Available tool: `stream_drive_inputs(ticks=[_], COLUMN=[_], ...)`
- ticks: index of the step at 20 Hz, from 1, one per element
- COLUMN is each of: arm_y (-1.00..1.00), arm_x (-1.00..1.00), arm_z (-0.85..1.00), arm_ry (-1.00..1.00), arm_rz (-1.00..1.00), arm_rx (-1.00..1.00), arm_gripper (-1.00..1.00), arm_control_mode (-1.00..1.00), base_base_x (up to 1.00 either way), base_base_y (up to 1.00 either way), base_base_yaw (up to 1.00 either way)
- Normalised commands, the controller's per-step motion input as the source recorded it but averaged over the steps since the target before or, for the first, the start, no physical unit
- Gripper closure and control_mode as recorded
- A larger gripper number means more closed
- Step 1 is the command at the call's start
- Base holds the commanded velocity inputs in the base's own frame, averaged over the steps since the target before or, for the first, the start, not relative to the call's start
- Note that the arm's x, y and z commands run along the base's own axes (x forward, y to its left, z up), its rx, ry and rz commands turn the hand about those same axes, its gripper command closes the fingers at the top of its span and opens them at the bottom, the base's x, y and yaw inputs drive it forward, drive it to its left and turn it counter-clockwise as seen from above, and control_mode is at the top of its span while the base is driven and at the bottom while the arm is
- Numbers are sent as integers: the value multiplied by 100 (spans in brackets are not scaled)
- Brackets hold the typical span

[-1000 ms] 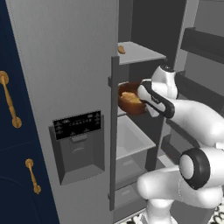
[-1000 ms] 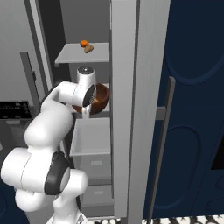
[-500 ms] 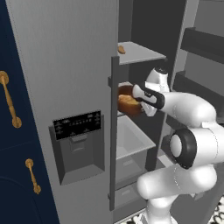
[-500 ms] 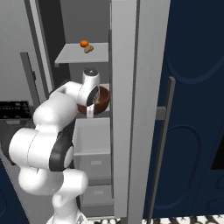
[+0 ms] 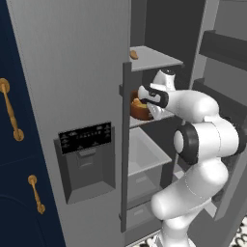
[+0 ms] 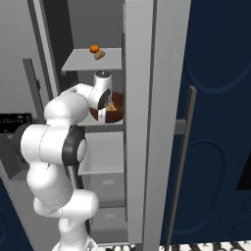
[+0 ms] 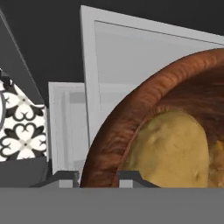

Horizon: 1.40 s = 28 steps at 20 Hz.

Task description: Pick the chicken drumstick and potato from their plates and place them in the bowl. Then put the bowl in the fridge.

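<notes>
- Bowl (image 5: pixel 140 109): dark reddish-brown wood, on the middle grey shelf inside the open right compartment of the fridge (image 5: pixel 72 72). It stands mouth-up; in the right base view its rim looks about level.
- Potato (image 7: pixel 168 151): yellowish-tan oval lying inside the bowl against the near wall. In the hand view its long axis runs roughly along the rim; the room direction cannot be told from this tilted view.
- Chicken drumstick (image 7: pixel 215 164): only an orange-tan sliver shows at the frame edge beside the potato, inside the bowl; its pointing direction cannot be told.
- Gripper (image 7: pixel 98 177): the two finger tips straddle the bowl's thick rim, one outside the wall and one inside. The gap is narrow, about the wall's thickness; whether the pads press the wood or stand just off it is not clear.
- Upper shelf (image 6: pixel 93 61): a small orange item (image 6: pixel 94 48) and a tan item (image 6: pixel 100 55) sit just beside each other.
- Below the bowl's shelf: grey drawer (image 5: pixel 140 161).
</notes>
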Motion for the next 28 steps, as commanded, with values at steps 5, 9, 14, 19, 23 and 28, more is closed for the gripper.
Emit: stream_drive_inputs(ticks=[5, 9, 14, 19, 23, 28], arm_y=[7, 1, 1, 3, 0, 0], arm_x=[41, 11, 10, 3, 0, 0], arm_z=[-20, -24, -24, -33, -25, -14], arm_ry=[0, 0, 0, 0, -4, -6], arm_rz=[4, 7, 7, 5, 4, 4], arm_rx=[0, 0, 0, 0, 0, 0], arm_gripper=[100, 100, -100, -100, -100, -100], arm_control_mode=[-100, -100, -100, -100, -100, -100], base_base_x=[0, 0, 0, 0, 0, 0], base_base_y=[0, 0, 0, 0, 0, 0], base_base_yaw=[0, 0, 0, 0, 0, 0])
